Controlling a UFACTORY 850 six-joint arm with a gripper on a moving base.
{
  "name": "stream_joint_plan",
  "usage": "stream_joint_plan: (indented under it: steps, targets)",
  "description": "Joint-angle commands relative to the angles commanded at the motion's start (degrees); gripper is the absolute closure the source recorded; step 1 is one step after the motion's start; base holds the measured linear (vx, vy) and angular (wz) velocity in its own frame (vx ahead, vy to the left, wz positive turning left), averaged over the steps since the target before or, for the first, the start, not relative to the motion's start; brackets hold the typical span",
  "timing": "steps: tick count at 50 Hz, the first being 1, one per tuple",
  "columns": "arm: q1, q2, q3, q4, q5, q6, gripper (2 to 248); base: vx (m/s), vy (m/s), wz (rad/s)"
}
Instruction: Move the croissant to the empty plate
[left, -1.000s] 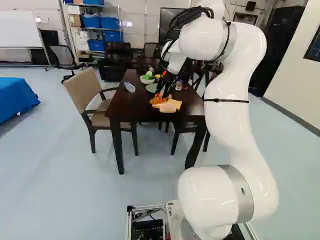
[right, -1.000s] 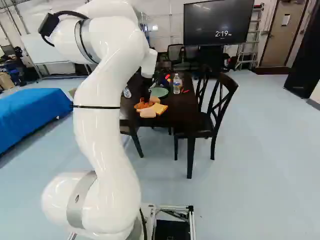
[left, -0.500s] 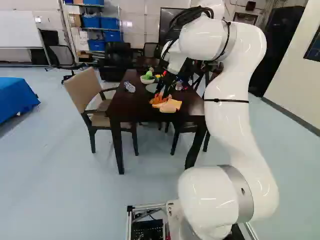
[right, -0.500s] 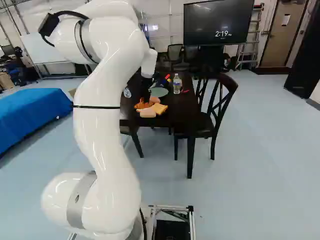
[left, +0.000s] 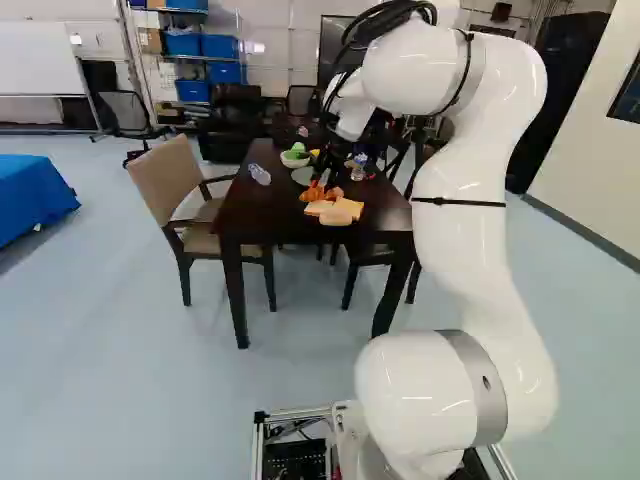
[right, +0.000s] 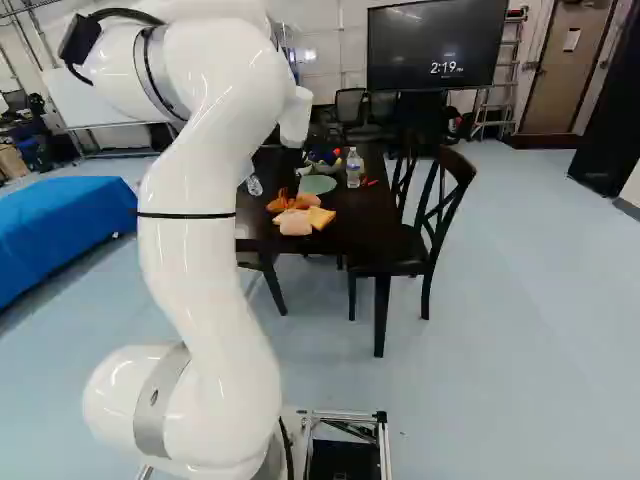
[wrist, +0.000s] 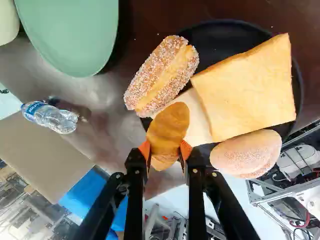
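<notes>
One croissant (wrist: 168, 130) is pinched tight in the gripper (wrist: 165, 151), by the black plate (wrist: 215, 37). The arm (left: 455, 205) has just gone up a bit, so the green plate (wrist: 75, 35) beside the black plate looks next.

Bright light puts glare on the arm (left: 450, 235) and sheen on the table (wrist: 102, 112).

TV scrn (right: 437, 48) reads 2:19 PM; lbl (wrist: 33, 110) on clear btl (wrist: 61, 121) too small to read.
</notes>
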Motion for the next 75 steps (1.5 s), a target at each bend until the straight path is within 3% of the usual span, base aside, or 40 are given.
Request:
stream_joint_plan:
  steps: [28, 42, 75]
  targets:
    - [0.0, 4.0, 0.5, 0.0, 0.0, 0.0, 158, 0.000, 0.000, 0.000]
    - [0.0, 4.0, 0.5, 0.0, 0.0, 0.0, 158, 0.000, 0.000, 0.000]
    - [-0.1, 2.8, -7.4, 0.0, 0.0, 0.0, 158, 0.000, 0.000, 0.000]
